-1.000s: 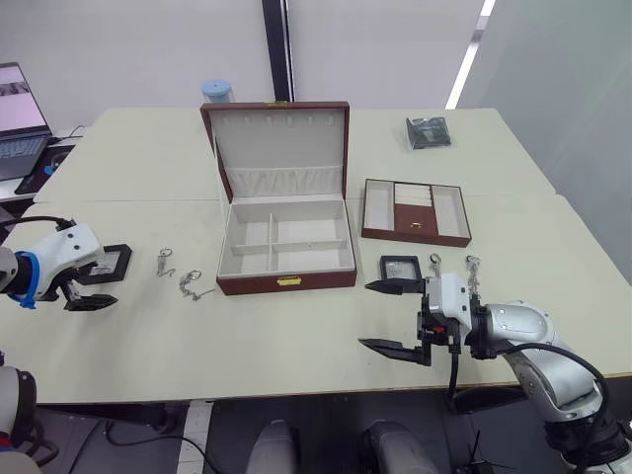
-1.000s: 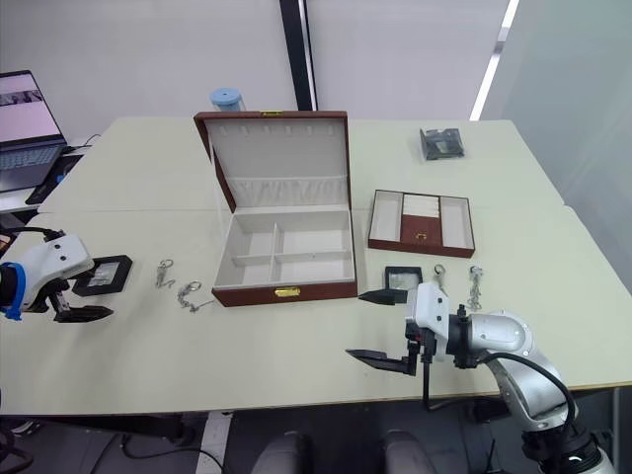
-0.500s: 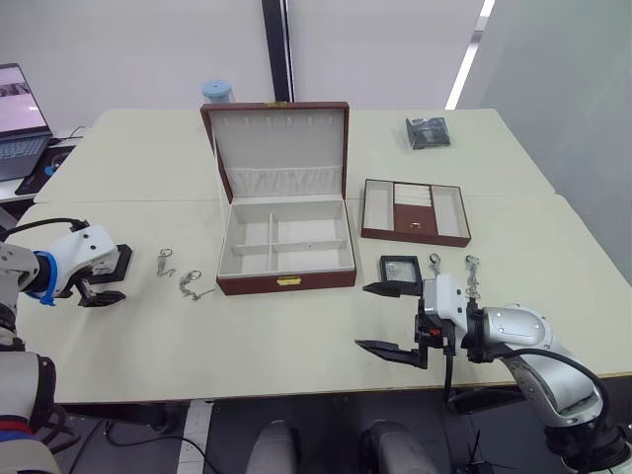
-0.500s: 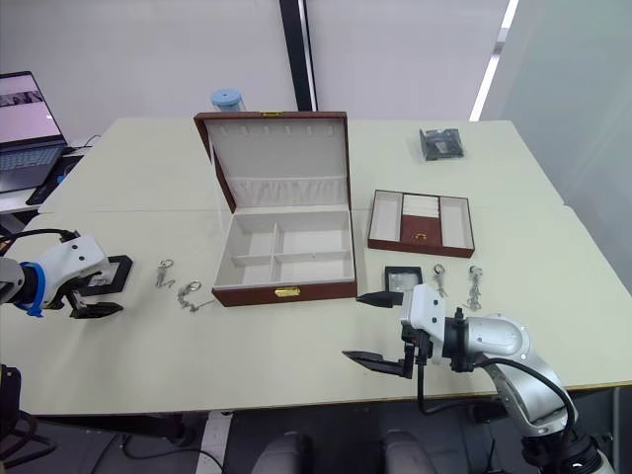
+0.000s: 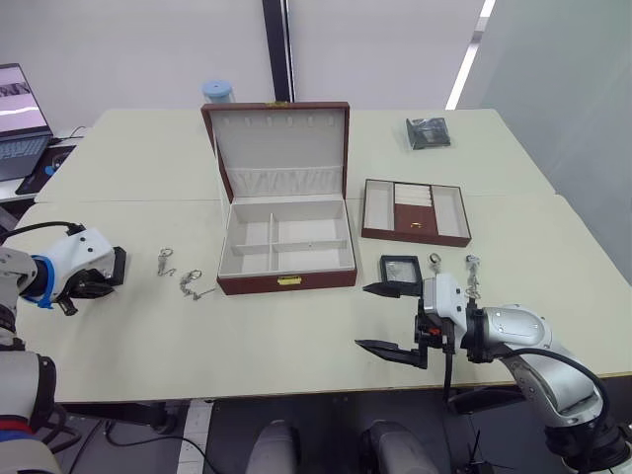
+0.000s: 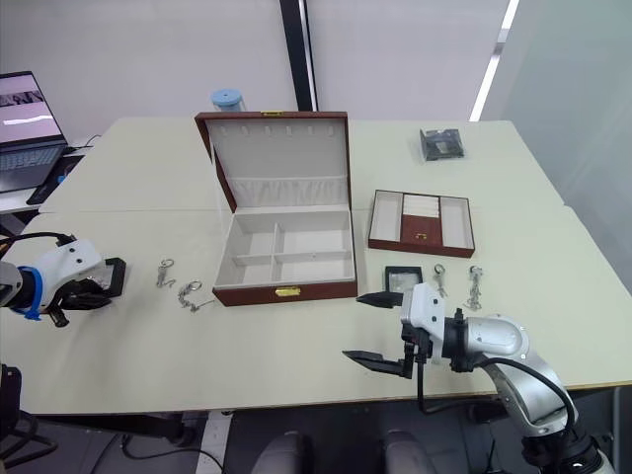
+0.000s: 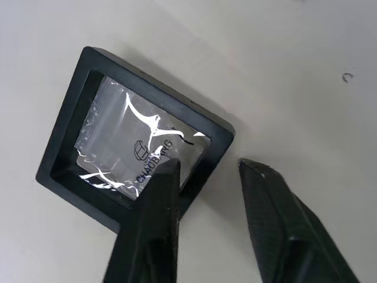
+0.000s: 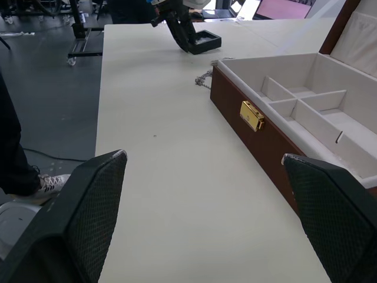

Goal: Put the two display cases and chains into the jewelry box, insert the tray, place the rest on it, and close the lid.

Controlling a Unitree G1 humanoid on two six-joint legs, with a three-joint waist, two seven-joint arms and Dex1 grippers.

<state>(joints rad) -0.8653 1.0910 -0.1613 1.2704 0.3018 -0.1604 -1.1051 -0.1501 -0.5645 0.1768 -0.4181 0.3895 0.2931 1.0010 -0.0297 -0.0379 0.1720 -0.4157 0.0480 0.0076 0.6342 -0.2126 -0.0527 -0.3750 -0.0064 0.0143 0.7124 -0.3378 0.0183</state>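
Observation:
At the table's far left my left gripper (image 5: 99,276) has its fingers (image 7: 154,224) drawn together over one rim of a display case (image 7: 118,147), a black square frame with a clear window. The second display case (image 5: 399,268) lies flat right of the jewelry box (image 5: 247,284), just beyond my right gripper (image 5: 367,316), which stands wide open and empty. The box is open, its lid (image 5: 281,148) upright and its compartments empty. Two chains (image 5: 165,262) (image 5: 191,285) lie left of the box and two more chains (image 5: 434,262) (image 5: 473,269) right of the second case. The tray (image 5: 390,235) sits right of the box.
A dark grey packet (image 5: 428,131) lies at the back right. A blue-lidded jar (image 5: 216,92) stands behind the lid. A laptop (image 5: 20,118) sits on a side table to the far left. Bare tabletop runs along the front edge between the arms.
My left gripper's fingers have gone from wide apart to close together around the display case's rim, and the gripper sits nearer over it. The right arm has barely moved.

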